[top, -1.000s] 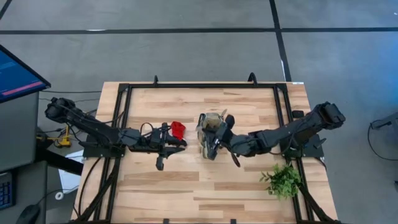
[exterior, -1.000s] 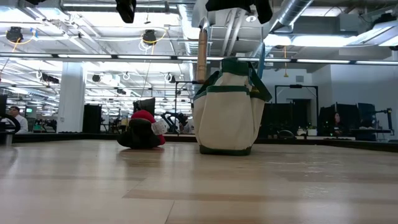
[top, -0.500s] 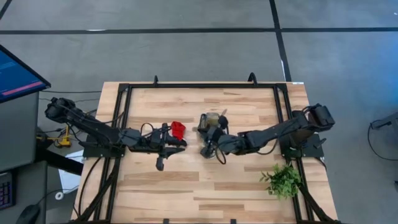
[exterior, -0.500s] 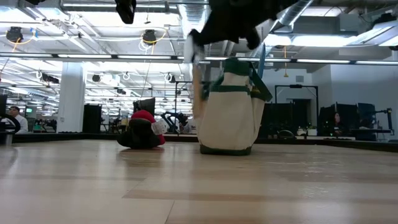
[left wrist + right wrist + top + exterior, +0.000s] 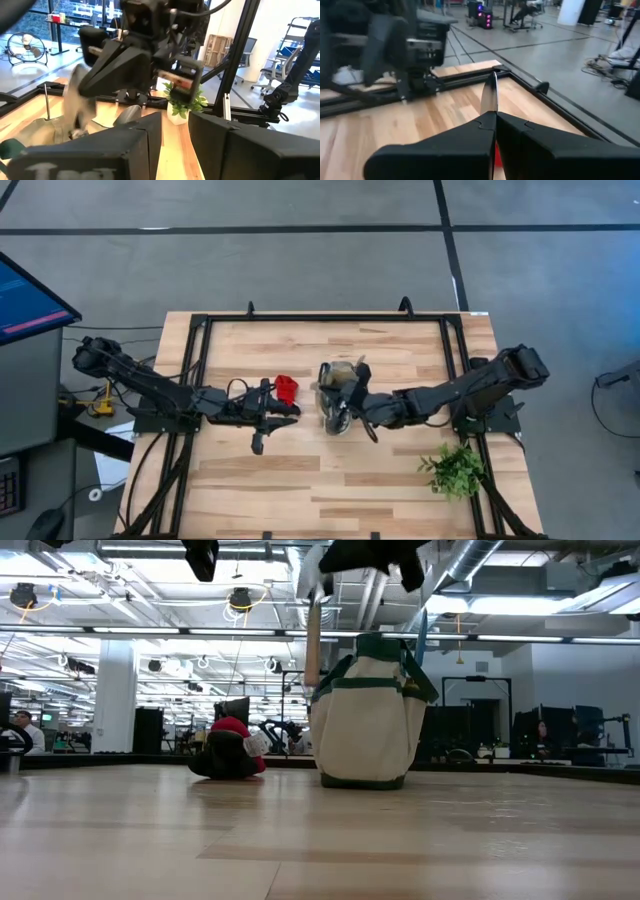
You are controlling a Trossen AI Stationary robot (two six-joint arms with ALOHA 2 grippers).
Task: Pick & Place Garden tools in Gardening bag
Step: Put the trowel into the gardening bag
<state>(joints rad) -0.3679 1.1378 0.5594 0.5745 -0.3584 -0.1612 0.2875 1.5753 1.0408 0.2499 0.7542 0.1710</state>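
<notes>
Trowel (image 5: pixel 489 95) pinched tight in right gripper (image 5: pixel 345 402), raised over gardening bag (image 5: pixel 338 380) for dropping in; left gripper (image 5: pixel 292 410) beside bag, half-open, empty.

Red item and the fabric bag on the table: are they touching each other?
Apart. The high view shows a strip of bare wood between the red item and the gardening bag.

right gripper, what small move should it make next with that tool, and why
Probably lower it straight down into the bag. The right gripper is shut on a metal blade, and in the low view a wooden-handled tool hangs from that arm just above the bag's left rim, not yet inside. It may need a slight nudge toward the bag's middle first. The left gripper waits near the red item.
</notes>
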